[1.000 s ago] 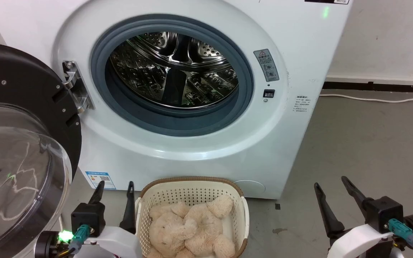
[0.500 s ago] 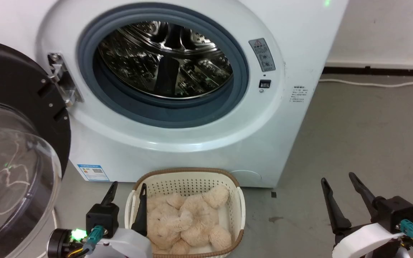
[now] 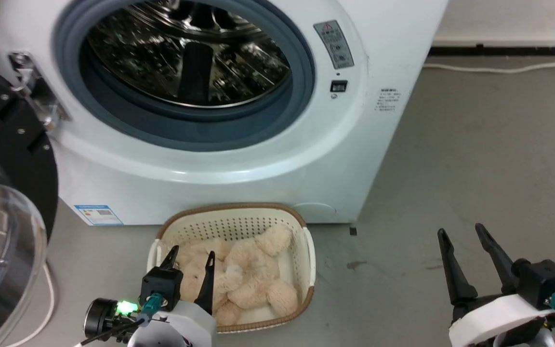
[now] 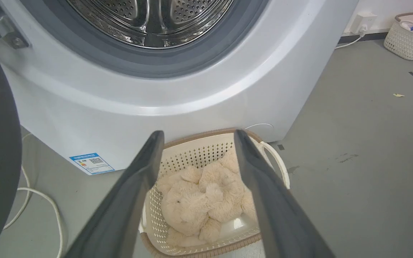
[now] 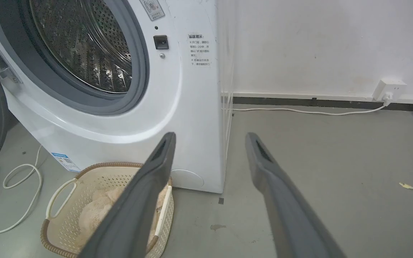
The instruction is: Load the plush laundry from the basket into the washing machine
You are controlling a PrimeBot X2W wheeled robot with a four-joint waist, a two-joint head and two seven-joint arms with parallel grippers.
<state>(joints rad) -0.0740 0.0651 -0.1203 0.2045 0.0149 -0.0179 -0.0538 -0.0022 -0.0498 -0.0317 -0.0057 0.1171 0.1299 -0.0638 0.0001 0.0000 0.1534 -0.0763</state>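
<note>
The plush laundry [image 3: 246, 270] lies in the basket [image 3: 231, 209] by the washing machine [image 3: 258, 183]. The left pincer [image 3: 192, 251] hangs nearest, just above it, spread wide and empty. The right pincer [image 3: 461, 229], spread too, is well apart.

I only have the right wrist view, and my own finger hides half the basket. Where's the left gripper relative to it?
Observer: In the head view, the left gripper is open, its fingertips over the near left part of the basket.
Operator: Holding anything?
Observer: No. In the left wrist view the plush laundry lies loose in the basket, framed between the open fingers.
Operator: What's the pale thing at my right edge?
Observer: A second basket by the wall, with coloured items inside.
</note>
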